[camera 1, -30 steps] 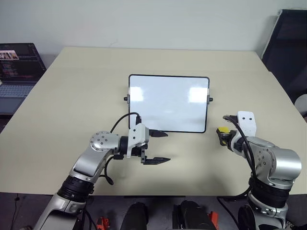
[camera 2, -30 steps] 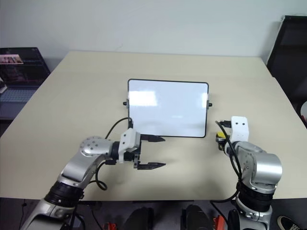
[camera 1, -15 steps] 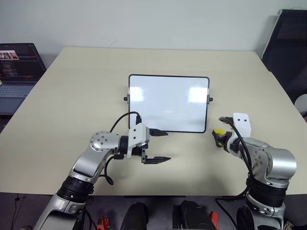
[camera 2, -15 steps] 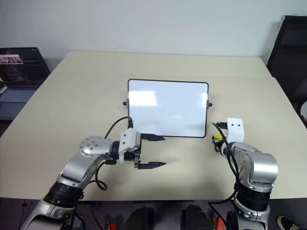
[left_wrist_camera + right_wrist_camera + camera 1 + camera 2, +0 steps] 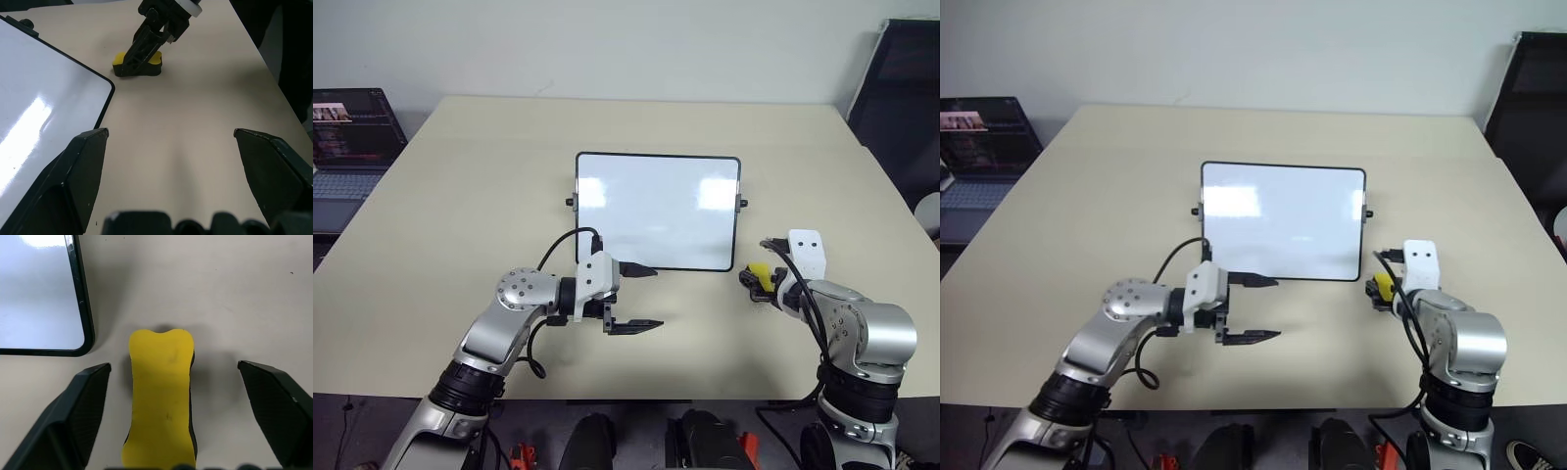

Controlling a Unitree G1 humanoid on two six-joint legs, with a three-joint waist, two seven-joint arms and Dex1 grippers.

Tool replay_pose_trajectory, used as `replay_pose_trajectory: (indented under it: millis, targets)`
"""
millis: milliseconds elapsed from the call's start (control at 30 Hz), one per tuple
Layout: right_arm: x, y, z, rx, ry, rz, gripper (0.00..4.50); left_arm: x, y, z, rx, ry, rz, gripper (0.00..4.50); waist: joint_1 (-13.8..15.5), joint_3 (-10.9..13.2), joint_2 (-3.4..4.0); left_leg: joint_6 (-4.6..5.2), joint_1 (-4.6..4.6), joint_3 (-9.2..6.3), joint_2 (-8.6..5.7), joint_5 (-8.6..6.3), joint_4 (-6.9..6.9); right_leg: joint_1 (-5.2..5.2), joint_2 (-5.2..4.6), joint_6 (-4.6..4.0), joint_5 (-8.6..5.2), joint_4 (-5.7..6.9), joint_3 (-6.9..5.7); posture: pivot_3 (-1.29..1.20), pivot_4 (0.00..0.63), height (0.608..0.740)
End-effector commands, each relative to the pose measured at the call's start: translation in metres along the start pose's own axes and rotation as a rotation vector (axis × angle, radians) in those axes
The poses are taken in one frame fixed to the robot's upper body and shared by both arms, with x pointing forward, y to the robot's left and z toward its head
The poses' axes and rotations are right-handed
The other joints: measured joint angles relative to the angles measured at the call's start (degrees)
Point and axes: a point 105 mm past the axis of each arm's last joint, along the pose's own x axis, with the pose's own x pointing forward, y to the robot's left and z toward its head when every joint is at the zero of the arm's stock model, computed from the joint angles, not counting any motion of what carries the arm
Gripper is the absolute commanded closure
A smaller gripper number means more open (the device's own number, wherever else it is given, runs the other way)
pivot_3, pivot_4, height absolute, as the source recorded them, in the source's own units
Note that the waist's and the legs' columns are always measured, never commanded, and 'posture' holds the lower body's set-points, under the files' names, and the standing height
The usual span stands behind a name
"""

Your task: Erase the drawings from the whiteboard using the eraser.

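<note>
Yellow eraser (image 5: 161,396), waisted block with dark underside, is lying flat on the surface (image 5: 460,196) just beside the whiteboard (image 5: 656,208) corner. Right hand (image 5: 171,421) is straddling it, fingers spread; left hand (image 5: 636,298) is also spread, empty.

whiteboard (image 5: 658,210) standing on surface (image 5: 460,196), mid-centre. eraser (image 5: 161,396) on surface just off board's near right corner, apart from the frame, between the spread fingers of right pincer (image 5: 756,279). left pincer (image 5: 641,299) before board's near edge, left of eraser, well apart from it. laptop (image 5: 347,147) off surface's far left edge.
</note>
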Motion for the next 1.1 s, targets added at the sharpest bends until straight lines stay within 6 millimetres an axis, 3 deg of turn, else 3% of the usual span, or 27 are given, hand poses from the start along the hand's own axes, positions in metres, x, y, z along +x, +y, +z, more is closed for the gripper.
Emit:
replay_pose_trajectory:
  millis: [33, 200, 300, 367, 500, 533, 700, 833, 967, 1100]
  targets:
    - [-0.005, -0.003, 0.012, 0.011, -0.052, -0.007, 0.03, 0.0, -0.001, 0.013, 0.042, -0.031, 0.002, 0.0, 0.0, 0.0, 0.0, 0.0, 0.0, 0.0, 0.0, 0.0, 0.0, 0.0, 0.0, 0.0, 0.0, 0.0, 0.0, 0.0, 0.15, 0.74]
    - [-0.02, -0.006, 0.035, 0.106, -0.144, -0.002, 0.03, -0.007, 0.01, 0.033, 0.007, -0.075, 0.101, 0.0, -0.04, 0.0, 0.0, 0.0, -0.01, 0.0, 0.0, 0.0, 0.01, -0.01, 0.0, 0.0, 0.0, 0.03, 0.01, 0.0, 0.15, 0.74]
    - [-0.04, -0.022, 0.07, 0.089, -0.308, -0.078, 0.03, -0.028, 0.051, 0.05, -0.005, -0.082, 0.402, 0.0, -0.01, 0.02, 0.02, 0.0, -0.02, -0.03, 0.0, 0.0, 0.05, -0.02, 0.0, 0.0, 0.0, 0.07, -0.02, 0.0, 0.15, 0.74]
    - [-0.052, -0.031, 0.089, 0.043, -0.401, -0.132, 0.03, -0.042, 0.067, 0.058, -0.024, -0.096, 0.549, 0.0, 0.01, 0.02, 0.02, 0.0, -0.03, -0.07, -0.01, 0.0, 0.09, -0.01, 0.0, 0.01, 0.01, 0.08, -0.07, 0.0, 0.15, 0.74]
    - [-0.07, -0.051, 0.101, -0.085, -0.549, -0.246, 0.03, -0.068, 0.079, 0.053, -0.042, -0.06, 0.836, 0.0, 0.1, -0.01, -0.01, 0.0, -0.04, -0.05, -0.03, -0.01, 0.03, 0.02, -0.03, 0.04, -0.01, -0.03, -0.04, 0.0, 0.15, 0.74]
    - [-0.074, -0.058, 0.099, -0.083, -0.589, -0.272, 0.03, -0.079, 0.08, 0.043, -0.057, -0.026, 0.933, 0.0, 0.19, -0.01, -0.01, 0.0, -0.06, -0.04, -0.03, -0.01, 0.02, 0.01, -0.04, 0.05, -0.01, -0.05, -0.03, 0.0, 0.15, 0.74]
    - [-0.085, -0.086, 0.075, -0.093, -0.67, -0.368, 0.03, -0.123, 0.065, 0.005, -0.113, 0.101, 1.273, 0.0, 0.22, -0.03, -0.02, -0.02, -0.12, 0.01, 0.0, -0.02, 0.03, -0.12, -0.29, 0.04, -0.01, 0.05, 0.03, 0.0, 0.15, 0.74]
    - [-0.083, -0.109, 0.014, -0.09, -0.612, -0.439, 0.03, -0.153, 0.02, -0.04, -0.191, 0.233, 1.474, 0.0, 0.52, -0.23, -0.07, -0.02, 0.01, -0.01, 0.0, -0.03, 0.02, 0.08, -0.34, 0.04, -0.01, -0.02, 0.0, 0.0, 0.15, 0.74]
    - [-0.083, -0.123, -0.028, -0.053, -0.547, -0.498, 0.03, -0.137, -0.011, -0.061, -0.282, 0.27, 1.464, 0.0, 0.6, -0.2, -0.04, -0.01, 0.12, 0.07, -0.06, -0.03, 0.05, 0.14, -0.42, 0.04, -0.01, 0.03, 0.06, 0.0, 0.15, 0.74]
    - [-0.092, -0.126, -0.042, -0.061, -0.523, -0.515, 0.03, -0.117, -0.013, -0.052, -0.303, 0.219, 1.413, 0.0, 0.77, -0.18, -0.05, 0.17, 0.61, 0.07, -0.02, 0.11, 0.08, 0.66, -0.42, 0.26, -0.14, 0.0, 0.03, 0.0, 0.15, 0.74]
